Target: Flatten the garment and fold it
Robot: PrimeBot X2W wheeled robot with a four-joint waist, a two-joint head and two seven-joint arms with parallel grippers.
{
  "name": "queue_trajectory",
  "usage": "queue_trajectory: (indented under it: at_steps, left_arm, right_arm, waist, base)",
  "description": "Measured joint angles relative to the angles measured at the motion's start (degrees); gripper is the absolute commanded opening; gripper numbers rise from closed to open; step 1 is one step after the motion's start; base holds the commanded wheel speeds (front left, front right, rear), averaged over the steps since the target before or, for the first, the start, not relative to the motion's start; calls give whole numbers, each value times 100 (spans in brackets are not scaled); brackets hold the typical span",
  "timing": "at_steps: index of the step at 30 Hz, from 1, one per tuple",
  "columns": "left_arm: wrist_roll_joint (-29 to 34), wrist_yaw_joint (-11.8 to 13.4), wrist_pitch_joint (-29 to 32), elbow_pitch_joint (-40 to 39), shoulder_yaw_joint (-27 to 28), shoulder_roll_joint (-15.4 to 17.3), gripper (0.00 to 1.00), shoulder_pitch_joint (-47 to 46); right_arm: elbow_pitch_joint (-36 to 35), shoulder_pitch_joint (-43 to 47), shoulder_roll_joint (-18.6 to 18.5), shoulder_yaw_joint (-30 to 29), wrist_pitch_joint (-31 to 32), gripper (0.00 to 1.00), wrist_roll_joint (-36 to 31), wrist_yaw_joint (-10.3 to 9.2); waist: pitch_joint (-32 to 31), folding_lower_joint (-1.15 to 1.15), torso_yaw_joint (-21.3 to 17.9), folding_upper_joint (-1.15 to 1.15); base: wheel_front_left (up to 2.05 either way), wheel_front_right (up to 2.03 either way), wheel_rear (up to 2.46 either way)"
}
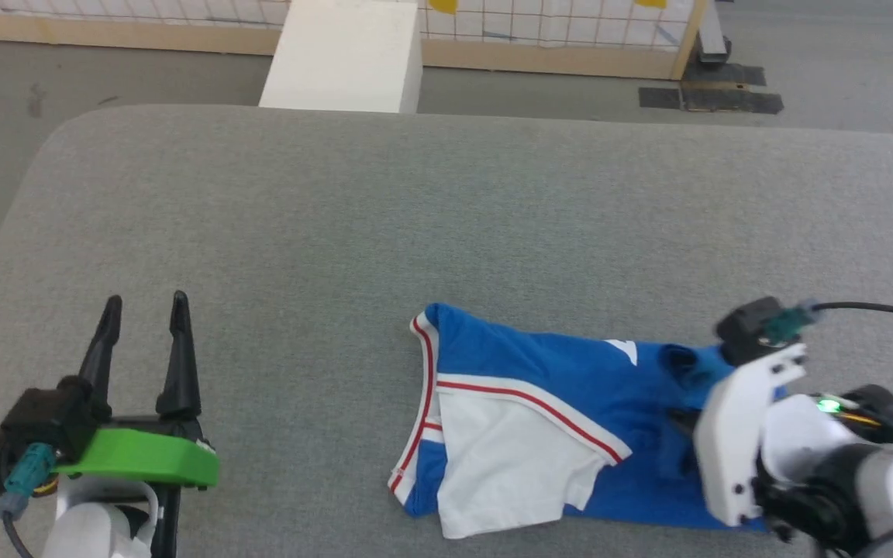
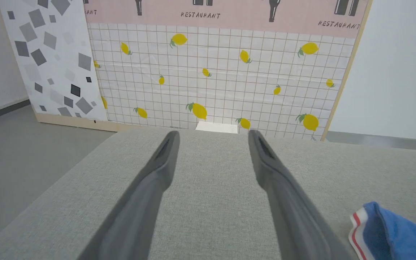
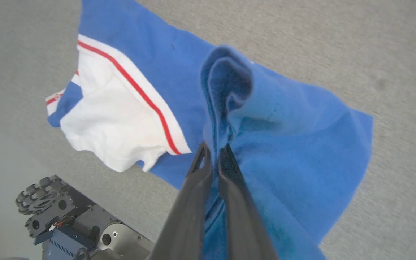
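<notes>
The garment (image 1: 555,403), a royal-blue shirt with a white sleeve and red-and-white trim, lies partly folded at the near right of the grey table (image 1: 384,225). In the right wrist view my right gripper (image 3: 213,150) is shut on a raised fold of the garment's (image 3: 287,144) blue cloth, which stands up in a loop above the fingertips. The right arm's white wrist covers the garment's right end in the head view. My left gripper (image 1: 144,310) stands open over bare table far to the garment's left. In the left wrist view, the left gripper (image 2: 211,137) has nothing between its fingers and the garment's trimmed corner (image 2: 388,231) shows at the lower right.
A white box (image 1: 346,54) stands beyond the table's far edge, before a tiled lemon-print wall panel (image 2: 215,76). The robot's wheeled base (image 3: 63,216) shows below the table's near edge. Grey floor lies to the left of the table.
</notes>
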Motion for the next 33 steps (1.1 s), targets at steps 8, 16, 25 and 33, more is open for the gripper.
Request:
queue_trajectory:
  at_steps: [8,16,25,33]
  left_arm:
    - [30,-42,0,132,-49,-104,100,92]
    - [32,-75,0,147,-48,-123,100,90]
    - [40,-118,0,174,-43,-190,100,80]
    - [65,-145,0,240,-32,-242,100,53]
  right_arm:
    - [1005,-603,532,835,-575,0,200,0]
    - [2151,-1160,934,1369,-1189,0,280,0]
    - [3454,-1693,1003,1872,-2019,0,542,-1]
    - [3649,-2135,1009,2748,-2613,100,1441,-1]
  waist:
    - [-26,0,274,0]
    - [73,0,476,0]
    - [221,0,517,0]
    - [218,0,423,0]
  base:
    - [0,0,0]
    - [0,0,0]
    - [0,0,0]
    - [0,0,0]
